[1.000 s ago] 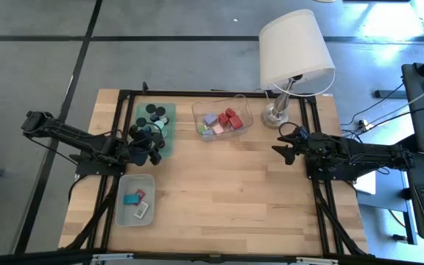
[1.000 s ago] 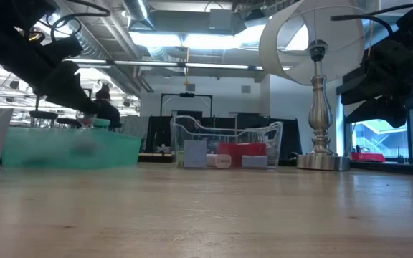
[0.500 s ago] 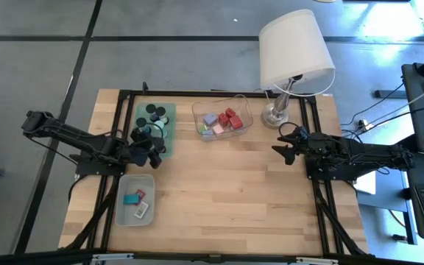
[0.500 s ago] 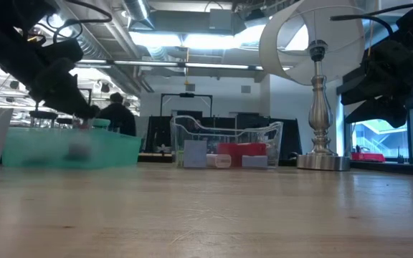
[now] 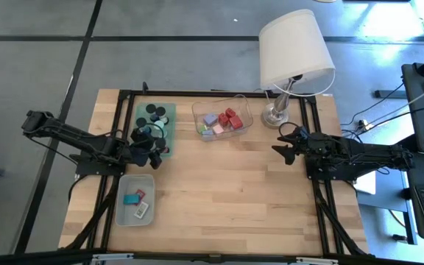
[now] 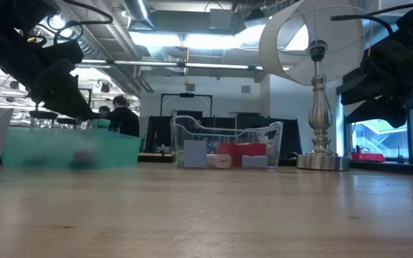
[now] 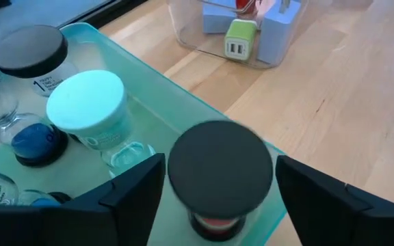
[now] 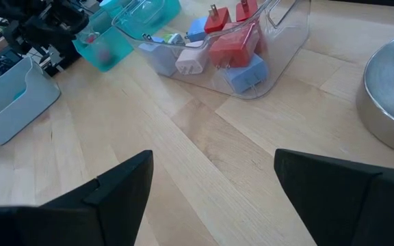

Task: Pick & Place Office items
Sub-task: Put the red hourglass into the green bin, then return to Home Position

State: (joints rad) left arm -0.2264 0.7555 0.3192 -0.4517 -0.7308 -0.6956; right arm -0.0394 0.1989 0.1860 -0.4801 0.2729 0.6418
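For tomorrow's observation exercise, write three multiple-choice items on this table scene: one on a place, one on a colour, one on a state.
1. Where is the left gripper?
A. over the near corner of the teal tray
B. beside the lamp
C. over the grey tray

2. What colour is the charger block nearest the clear bin's front wall in the left wrist view?
A. red
B. green
C. black

3. How do the right gripper's fingers stand?
A. shut on a red block
B. shut on a jar
C. open, holding nothing

Answers:
1 A: the high view shows it at the teal tray's corner, a black-capped jar between its fingers.
2 B: it is green with a white face.
3 C: the right wrist view shows bare table between the spread fingers.
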